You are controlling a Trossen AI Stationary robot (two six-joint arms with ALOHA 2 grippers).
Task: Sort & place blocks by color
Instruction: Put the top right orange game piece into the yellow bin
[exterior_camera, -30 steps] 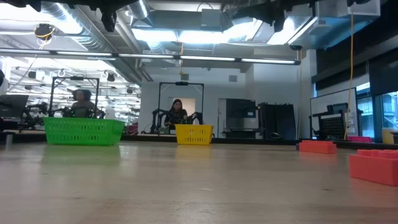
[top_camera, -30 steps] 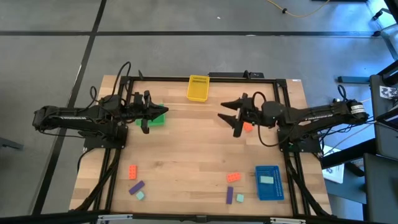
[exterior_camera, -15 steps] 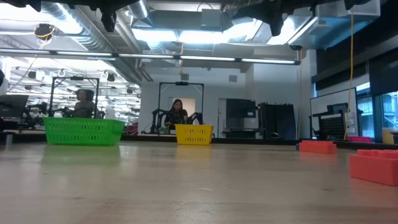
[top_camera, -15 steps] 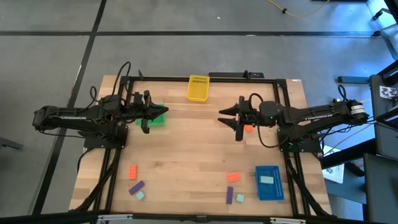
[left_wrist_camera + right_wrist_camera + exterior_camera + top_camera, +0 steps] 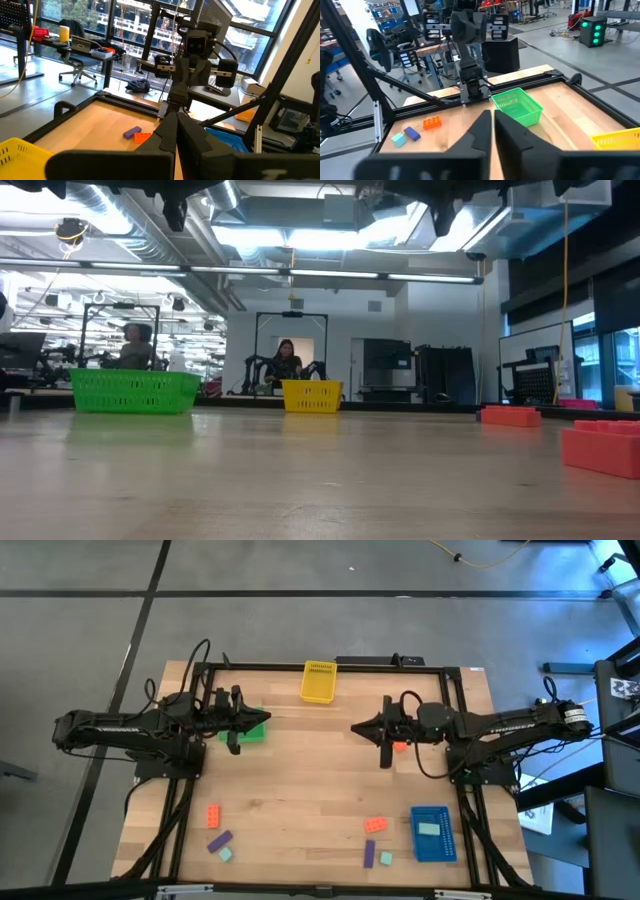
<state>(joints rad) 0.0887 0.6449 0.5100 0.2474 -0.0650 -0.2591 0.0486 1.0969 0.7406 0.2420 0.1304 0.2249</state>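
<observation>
The right gripper (image 5: 383, 730), open a second earlier, had closed empty above the table with an orange-red block (image 5: 398, 746) just beside it, so sorting had not advanced

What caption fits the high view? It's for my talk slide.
Both grippers, left and right, shut and empty above the table; blocks lie unsorted.
</observation>
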